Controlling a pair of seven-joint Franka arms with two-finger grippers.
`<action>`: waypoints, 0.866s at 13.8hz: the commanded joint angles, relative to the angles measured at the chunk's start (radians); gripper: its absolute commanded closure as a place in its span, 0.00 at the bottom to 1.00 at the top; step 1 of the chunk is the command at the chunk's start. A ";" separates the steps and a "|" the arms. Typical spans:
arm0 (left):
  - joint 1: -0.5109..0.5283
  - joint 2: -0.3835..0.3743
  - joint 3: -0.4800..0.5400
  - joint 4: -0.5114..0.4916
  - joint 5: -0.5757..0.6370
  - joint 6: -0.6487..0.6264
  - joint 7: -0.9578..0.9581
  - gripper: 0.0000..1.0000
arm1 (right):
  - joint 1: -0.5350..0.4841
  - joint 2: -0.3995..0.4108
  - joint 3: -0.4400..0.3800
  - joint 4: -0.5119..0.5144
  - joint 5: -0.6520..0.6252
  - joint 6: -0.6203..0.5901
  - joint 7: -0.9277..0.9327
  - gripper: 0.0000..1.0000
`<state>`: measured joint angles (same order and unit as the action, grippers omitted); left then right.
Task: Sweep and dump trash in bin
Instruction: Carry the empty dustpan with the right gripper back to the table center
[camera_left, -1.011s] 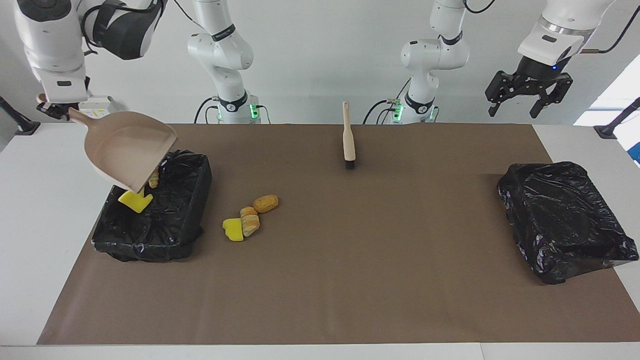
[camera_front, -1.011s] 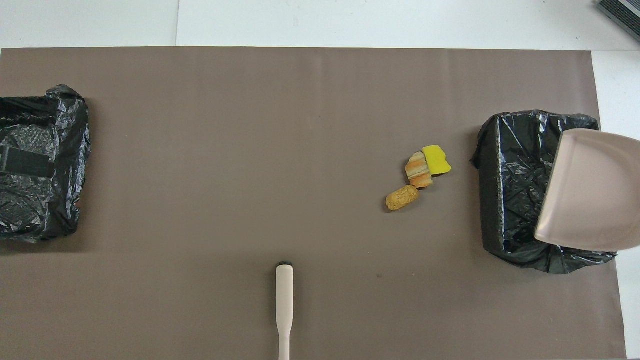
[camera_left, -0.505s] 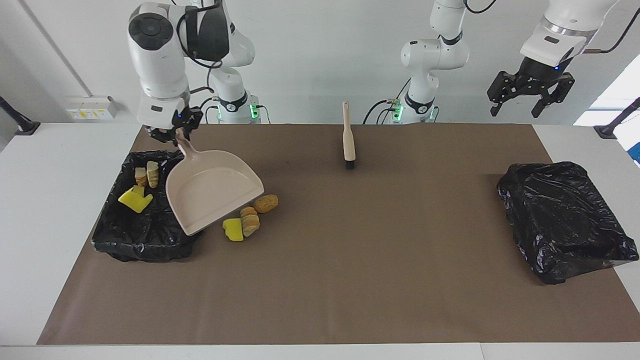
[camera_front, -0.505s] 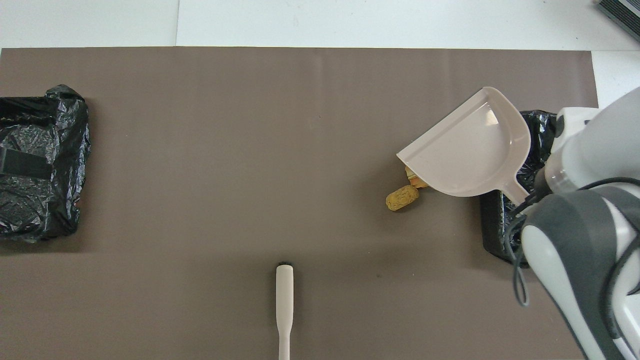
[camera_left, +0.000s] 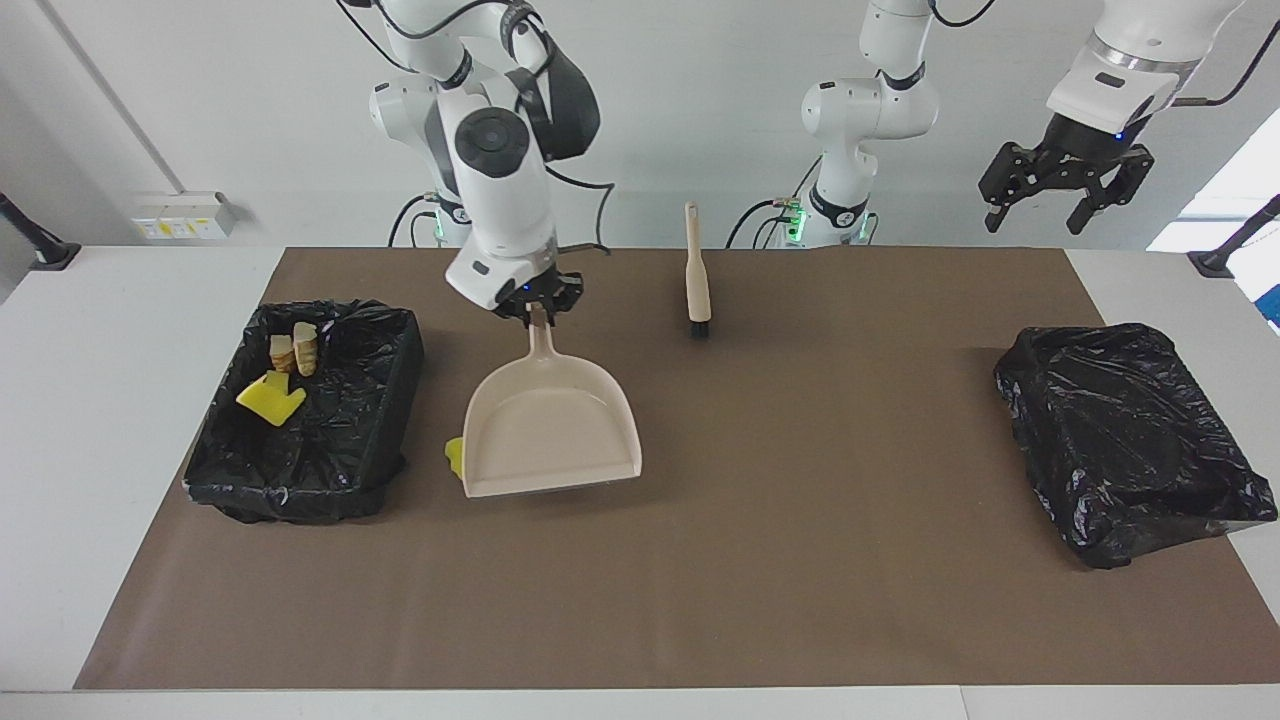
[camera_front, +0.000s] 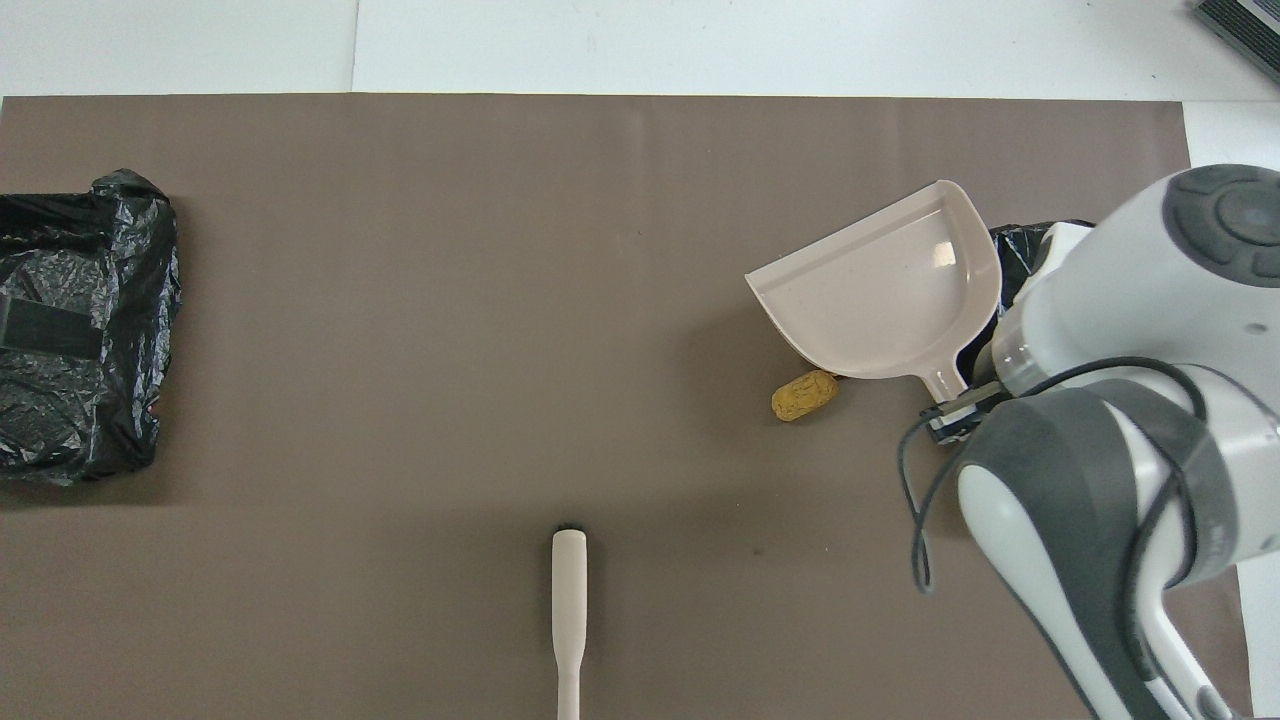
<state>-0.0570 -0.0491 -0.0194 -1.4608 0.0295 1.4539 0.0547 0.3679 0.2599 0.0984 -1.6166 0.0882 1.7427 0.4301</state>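
Partly done. Lying inside the black-bag-lined rectangular bin (camera_left: 330, 420) at the right arm's end of the table (camera_left: 60, 420): one yellow jagged sponge chunk (camera_left: 270, 398) and two tan striped bread-like lumps (camera_left: 295, 350), so at least three pieces of trash already dumped.

Still loose on the brown mat (camera_left: 700, 560): a second yellow sponge chunk (camera_left: 454, 455) peeking out beside the pan's edge in the facing view, and a tan-orange oval bread lump (camera_front: 804, 395) plain in the overhead view just nearer the robots than the pan. Possibly more under the pan; cannot tell.

Right pincer (camera_left: 540, 303) clamped shut on the handle of the beige plastic dustpan (camera_left: 550, 430), now empty, held well above the mat and fairly level over the leftover pieces, mouth pointing away from the robots.

Beige-handled hand brush with black bristles (camera_left: 696, 275) lying untouched on the mat near the robots' edge, about midway along. Left pincer (camera_left: 1066, 188) spread wide, holding nothing, waiting high over the left arm's end of the table, above a second black-bagged bin (camera_left: 1130, 440) with no trash visible in it.

Left to do, by judgement: set the pan down by the remaining pieces, fetch the brush, sweep them in, tip again into the bin.
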 joint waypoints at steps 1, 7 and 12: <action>0.006 -0.011 -0.001 -0.003 0.018 -0.015 0.007 0.00 | 0.081 0.175 -0.006 0.178 0.033 0.064 0.160 1.00; 0.006 -0.011 -0.001 -0.003 0.018 -0.015 0.007 0.00 | 0.241 0.363 -0.014 0.271 0.019 0.291 0.337 1.00; 0.006 -0.011 -0.001 -0.003 0.018 -0.014 0.005 0.00 | 0.252 0.403 -0.009 0.259 -0.025 0.356 0.335 1.00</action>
<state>-0.0570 -0.0491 -0.0171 -1.4608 0.0295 1.4539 0.0547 0.6194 0.6432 0.0910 -1.3862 0.0893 2.0910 0.7557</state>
